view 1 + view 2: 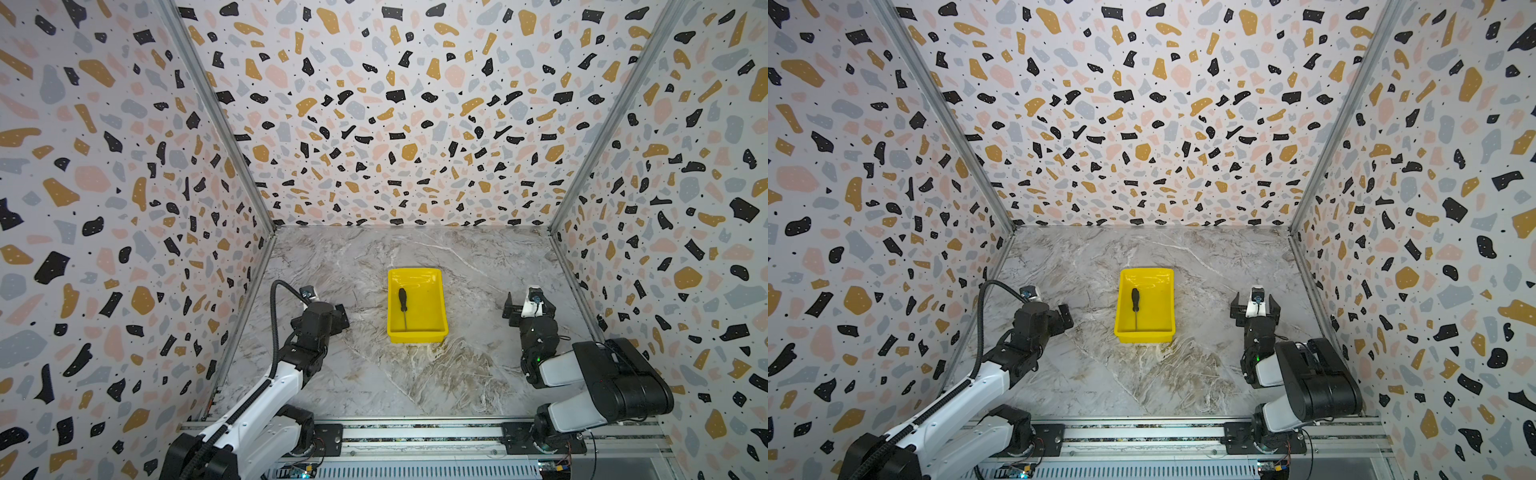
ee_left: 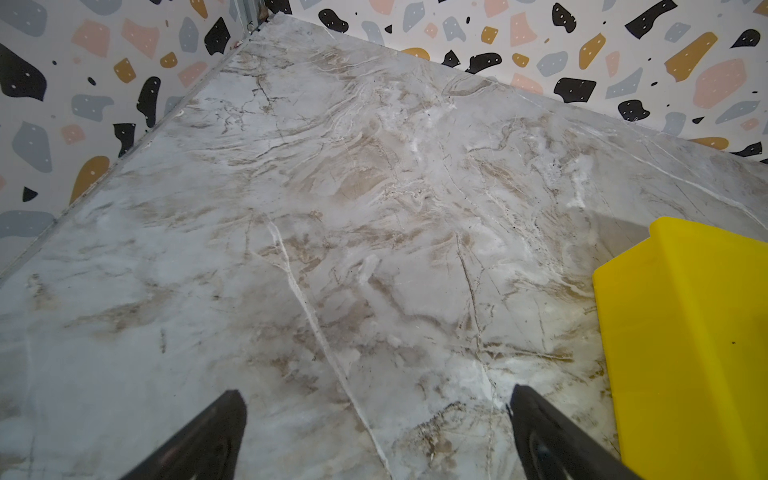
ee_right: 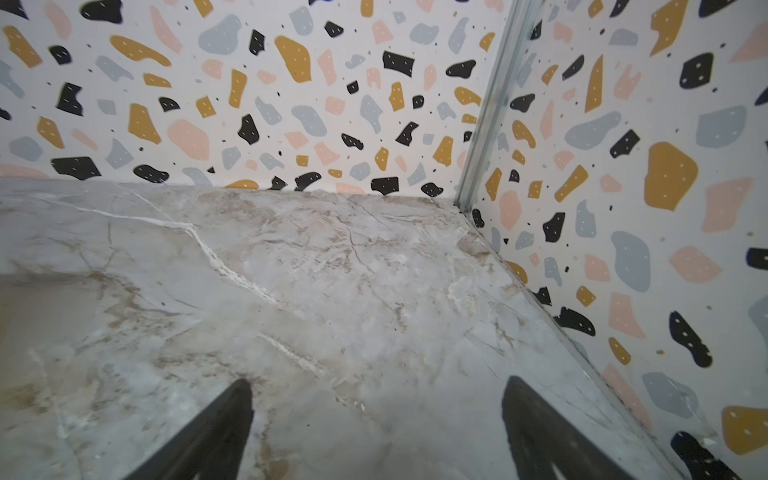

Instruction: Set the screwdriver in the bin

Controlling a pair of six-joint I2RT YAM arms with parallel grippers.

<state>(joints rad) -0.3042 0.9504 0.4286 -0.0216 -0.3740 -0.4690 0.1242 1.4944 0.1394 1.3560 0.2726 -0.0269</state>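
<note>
The yellow bin (image 1: 417, 337) (image 1: 1144, 337) stands mid-table in both top views. Inside it lies the screwdriver (image 1: 402, 300) (image 1: 1135, 300), black handle toward the back wall and thin shaft pointing at the near wall. My left gripper (image 1: 342, 317) (image 1: 1065, 316) (image 2: 378, 392) hovers left of the bin, open and empty, with the bin's outer side (image 2: 685, 353) beside it in the left wrist view. Well to the right of the bin, my right gripper (image 1: 530, 309) (image 1: 1255, 307) (image 3: 379, 382) is open over bare marble, holding nothing.
Patterned walls (image 1: 124, 208) close in the marble table (image 1: 415, 382) on three sides, with metal corner posts (image 3: 486, 108). A rail (image 1: 415, 432) carrying both arm bases runs along the near edge.
</note>
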